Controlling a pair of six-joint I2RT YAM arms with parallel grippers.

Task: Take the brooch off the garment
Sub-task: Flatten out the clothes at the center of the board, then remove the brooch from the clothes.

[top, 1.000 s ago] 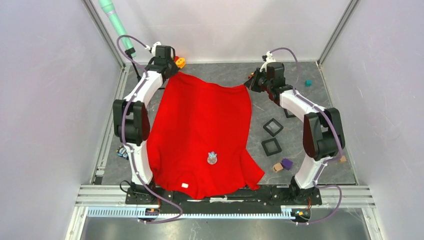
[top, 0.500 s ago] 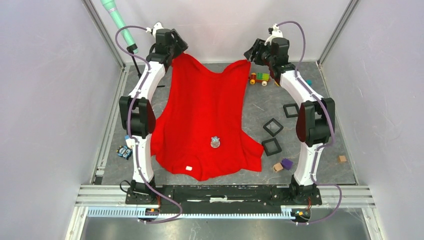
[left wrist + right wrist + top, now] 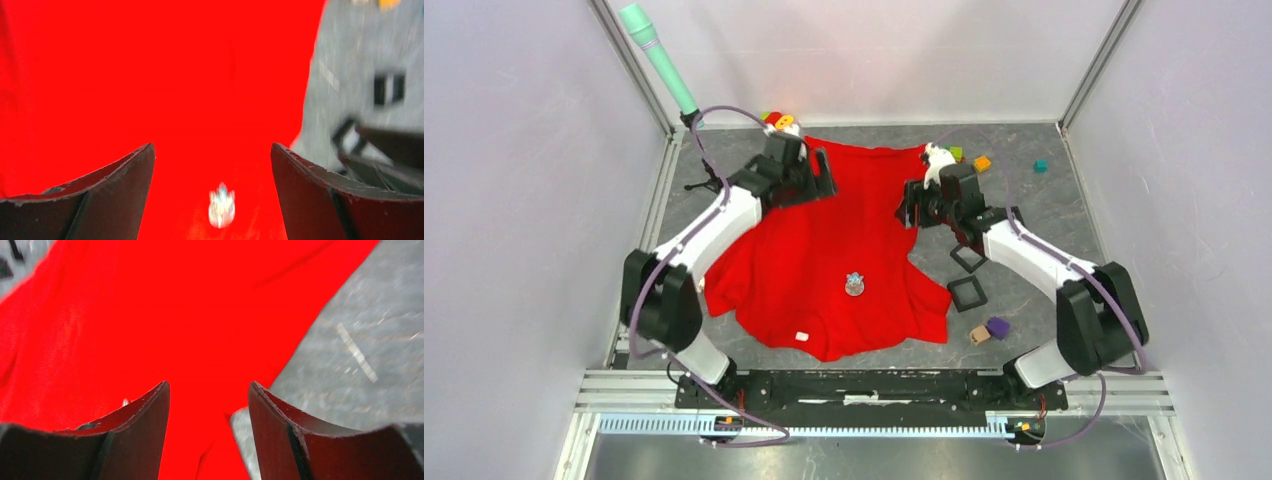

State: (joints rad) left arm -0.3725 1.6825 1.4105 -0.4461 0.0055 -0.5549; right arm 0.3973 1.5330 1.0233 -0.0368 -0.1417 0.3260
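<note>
The garment is a big bright red cloth lying spread over the middle of the table. The brooch, tiny and pale metallic, sits on its near half. My left gripper hangs over the cloth's far left part, open and empty. In the left wrist view the brooch shows blurred, low between the wide-apart fingers, with the red garment filling most of the frame. My right gripper is over the cloth's right edge. It is open and holds nothing, with the garment below it.
Three black square trays lie right of the cloth, one under the right forearm. A purple block and a tan block sit near the front right. Small toys line the back edge. A green pole leans at back left.
Both grippers opened and let go of the cloth's far corners, then drew back toward the middle. The raised far edge of the garment dropped flat onto the table.
</note>
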